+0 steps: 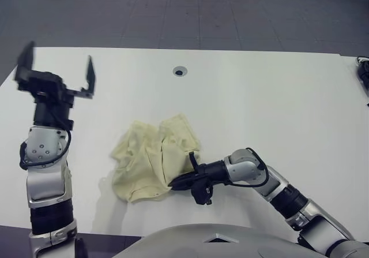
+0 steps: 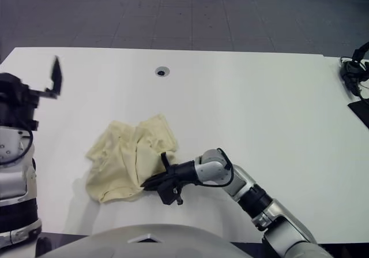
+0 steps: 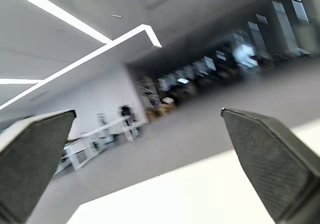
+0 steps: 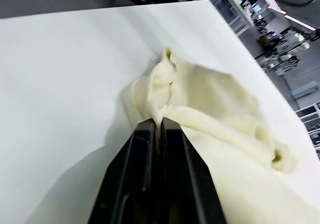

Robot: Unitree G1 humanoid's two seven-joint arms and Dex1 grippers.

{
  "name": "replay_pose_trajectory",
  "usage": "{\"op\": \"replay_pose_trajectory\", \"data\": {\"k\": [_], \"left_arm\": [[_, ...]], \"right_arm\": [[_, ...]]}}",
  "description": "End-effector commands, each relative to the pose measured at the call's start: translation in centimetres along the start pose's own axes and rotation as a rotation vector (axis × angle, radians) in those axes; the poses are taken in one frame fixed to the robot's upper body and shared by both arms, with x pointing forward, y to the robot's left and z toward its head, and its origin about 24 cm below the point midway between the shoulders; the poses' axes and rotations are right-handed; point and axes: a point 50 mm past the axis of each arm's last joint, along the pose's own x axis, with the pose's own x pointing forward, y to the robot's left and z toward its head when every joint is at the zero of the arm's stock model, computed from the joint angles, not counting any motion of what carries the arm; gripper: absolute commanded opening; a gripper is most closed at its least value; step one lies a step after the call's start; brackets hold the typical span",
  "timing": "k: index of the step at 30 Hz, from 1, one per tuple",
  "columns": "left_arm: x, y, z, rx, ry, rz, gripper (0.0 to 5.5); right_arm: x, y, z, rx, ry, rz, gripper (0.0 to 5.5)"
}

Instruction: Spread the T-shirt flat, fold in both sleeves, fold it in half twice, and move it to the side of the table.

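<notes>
A pale yellow T-shirt point(image 1: 151, 159) lies crumpled near the table's front edge, left of centre. My right gripper point(image 1: 174, 183) lies low at the shirt's near right edge, and its black fingers point(image 4: 150, 134) are shut on a pinch of the T-shirt point(image 4: 210, 103). My left gripper point(image 1: 57, 67) is raised high over the table's left side, well clear of the cloth. Its two fingers point(image 3: 270, 159) are spread wide with nothing between them.
The white table point(image 1: 259, 102) has a small round hole point(image 1: 180, 71) at the back centre. Black cables and gear point(image 2: 353, 73) lie at the far right edge. Dark floor lies beyond the far edge.
</notes>
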Motion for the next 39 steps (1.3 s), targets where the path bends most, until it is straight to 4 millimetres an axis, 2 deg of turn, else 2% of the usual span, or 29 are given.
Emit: {"op": "replay_pose_trajectory", "data": {"k": [1,4,8,13,17,23,25,31,39], "left_arm": [[-2.9,-2.4,-0.9,0.099,0.088,-0.488,5.4],[-5.3,-2.5,-1.0,0.11,0.173,-0.699,5.4],[-8.8,-3.7,0.2,0.071,0.23,-0.927,5.4],[-12.0,-3.0,1.4,0.024,0.296,-0.989,5.4],[-14.1,-3.5,2.0,-0.031,0.324,-1.053,5.4],[-15.0,-4.3,0.6,0.002,0.375,-1.081,5.4],[-15.2,-5.4,-0.2,0.018,0.387,-1.094,5.4],[-14.5,-7.9,-1.5,0.073,0.353,-1.001,4.39],[-13.7,-9.8,-1.3,0.056,0.276,-0.948,3.01]], "right_arm": [[-0.7,0.1,-0.5,-0.005,0.046,-0.041,0.0],[-1.0,0.0,-0.6,0.0,0.061,-0.079,0.0],[-1.3,0.3,-0.7,0.011,0.078,-0.111,0.0],[-2.0,0.1,-1.0,0.029,0.106,-0.164,0.0],[-2.1,-0.1,-0.9,0.036,0.114,-0.187,0.0],[-1.8,-0.1,-0.7,0.035,0.107,-0.188,0.0],[-1.7,-0.2,-0.6,0.033,0.103,-0.188,0.0],[-1.8,-0.2,-0.4,0.032,0.096,-0.185,0.0],[-1.9,-0.1,-0.3,0.039,0.088,-0.192,0.0]]}}
